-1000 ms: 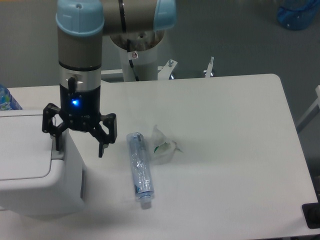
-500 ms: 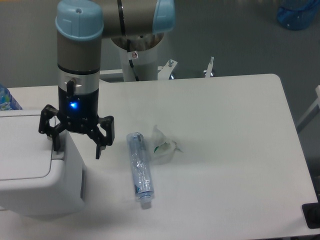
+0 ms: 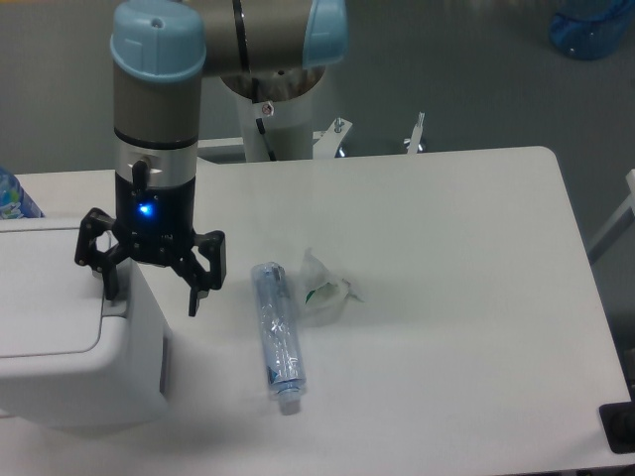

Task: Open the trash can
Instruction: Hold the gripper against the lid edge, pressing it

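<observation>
The trash can (image 3: 69, 377) is a large white boxy bin at the left edge of the table, with its flat inset lid (image 3: 45, 297) down and a grey tab (image 3: 116, 306) at the lid's right edge. My gripper (image 3: 151, 294) points down over the bin's right edge and is open. One finger (image 3: 107, 278) stands just above the grey tab. The other finger (image 3: 197, 291) hangs outside the bin's right wall. It holds nothing.
A clear plastic bottle (image 3: 277, 335) lies on the table right of the bin, with a crumpled clear wrapper (image 3: 323, 288) beside it. A blue bottle top (image 3: 12, 196) shows behind the bin at the far left. The arm's base (image 3: 273, 109) stands at the table's back edge.
The gripper has barely moved over the bin's right edge. It stays open. The lid has not moved.
</observation>
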Controlling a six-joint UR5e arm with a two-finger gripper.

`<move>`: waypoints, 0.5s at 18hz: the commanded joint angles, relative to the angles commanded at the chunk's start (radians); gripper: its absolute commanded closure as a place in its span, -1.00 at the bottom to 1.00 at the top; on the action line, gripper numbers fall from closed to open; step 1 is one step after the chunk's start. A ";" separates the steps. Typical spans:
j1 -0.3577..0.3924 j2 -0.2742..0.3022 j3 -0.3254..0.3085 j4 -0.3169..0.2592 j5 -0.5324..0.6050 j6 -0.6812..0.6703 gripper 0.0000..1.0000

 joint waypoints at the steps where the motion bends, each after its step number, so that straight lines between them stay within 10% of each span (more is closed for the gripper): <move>1: 0.003 0.000 0.000 0.000 0.000 -0.002 -1.00; 9: 0.021 0.008 0.000 -0.002 -0.017 0.000 -1.00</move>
